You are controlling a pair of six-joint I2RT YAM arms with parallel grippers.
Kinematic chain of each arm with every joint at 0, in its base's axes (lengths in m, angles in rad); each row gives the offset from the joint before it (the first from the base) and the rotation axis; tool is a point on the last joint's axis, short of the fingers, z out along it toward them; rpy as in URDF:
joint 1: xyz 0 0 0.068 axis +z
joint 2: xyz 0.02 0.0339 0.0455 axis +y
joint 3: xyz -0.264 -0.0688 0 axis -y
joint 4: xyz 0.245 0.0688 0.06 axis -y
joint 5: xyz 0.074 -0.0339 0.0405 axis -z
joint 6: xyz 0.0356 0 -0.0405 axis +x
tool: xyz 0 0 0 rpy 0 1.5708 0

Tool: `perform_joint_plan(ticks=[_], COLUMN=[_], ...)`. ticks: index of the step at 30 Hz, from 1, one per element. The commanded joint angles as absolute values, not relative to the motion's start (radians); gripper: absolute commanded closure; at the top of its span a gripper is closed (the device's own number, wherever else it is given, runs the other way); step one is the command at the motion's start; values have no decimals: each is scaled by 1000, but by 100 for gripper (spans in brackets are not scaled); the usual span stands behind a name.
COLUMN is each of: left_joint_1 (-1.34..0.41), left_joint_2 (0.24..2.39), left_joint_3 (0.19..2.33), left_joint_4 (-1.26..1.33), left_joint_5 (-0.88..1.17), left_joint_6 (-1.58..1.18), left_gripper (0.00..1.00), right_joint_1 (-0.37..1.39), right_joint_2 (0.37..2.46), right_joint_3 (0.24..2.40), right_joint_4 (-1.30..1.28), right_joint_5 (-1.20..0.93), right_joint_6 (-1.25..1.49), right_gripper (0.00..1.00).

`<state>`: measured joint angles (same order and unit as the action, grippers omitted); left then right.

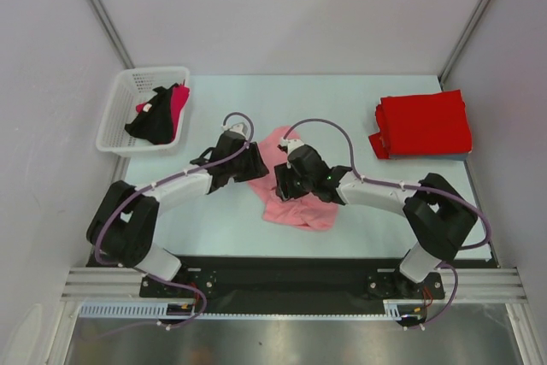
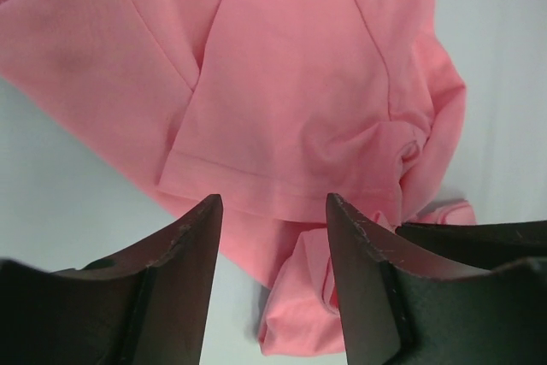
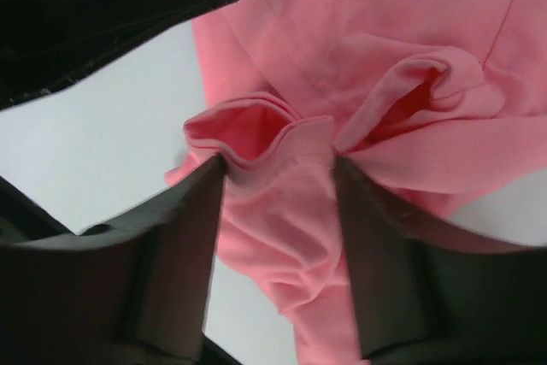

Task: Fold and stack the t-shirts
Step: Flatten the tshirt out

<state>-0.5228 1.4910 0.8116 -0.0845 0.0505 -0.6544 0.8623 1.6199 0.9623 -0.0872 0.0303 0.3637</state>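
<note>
At the far left, a white plastic lattice basket (image 1: 112, 122) holds crumpled black cloth (image 1: 152, 123) and magenta cloth (image 1: 179, 103). The left gripper (image 2: 273, 203) hangs spread over the soft salmon pink t-shirt (image 1: 297, 211), which lies rumpled at the middle of the pale table (image 1: 342, 104). The right gripper (image 3: 279, 164) straddles 1 bunched fold touching both fingers; whether it pinches, I cannot tell. Folded red t-shirts (image 1: 425, 123) are stacked at the far right.

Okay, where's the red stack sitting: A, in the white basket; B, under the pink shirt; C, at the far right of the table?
C: the red stack lies at the table's far right, apart from the basket and the pink shirt.
</note>
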Motion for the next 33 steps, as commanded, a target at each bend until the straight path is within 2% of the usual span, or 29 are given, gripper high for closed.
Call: perform_joint_plan(ticks=[1,3,4,5,12,17,25,27,28,29,33], left_joint_1=[-511,-509,-508,-506,-463,-462,-462,-462,-463,-462,-463], left_joint_2=[1520,1528,1532,1542,1621,1672,1720,1717,1713,1701,1678], left_joint_3=[868,868,867,864,893,925,940,940,940,940,937], left_joint_4=[-61,-70,-64,-69,-77,-90,-107,-124,-130,-136,-150], left_joint_5=[57,38,29,22,25,11,3,-38,-47,-57,-75], left_joint_6=[-646,-638,-637,-634,-611,-604,-603,-603,-603,-601,-595], left_gripper=[43,44,44,44,50,55,54,52,45,43,44], right_joint_1=[848,825,816,807,709,681,680,680,677,678,666], right_joint_2=[1629,1617,1606,1577,1352,1263,1217,1206,1195,1193,1187], right_joint_3=[991,967,957,944,764,684,644,635,632,632,632], right_joint_4=[-57,-48,-46,-41,-9,-8,-15,-12,-12,-17,-25], right_joint_5=[-26,-38,-34,-29,-3,-17,-15,-11,-11,-9,-9], right_joint_6=[365,382,388,396,475,489,509,514,515,514,511], right_gripper=[47,62,85,98,100,100,100,100,100,100,100])
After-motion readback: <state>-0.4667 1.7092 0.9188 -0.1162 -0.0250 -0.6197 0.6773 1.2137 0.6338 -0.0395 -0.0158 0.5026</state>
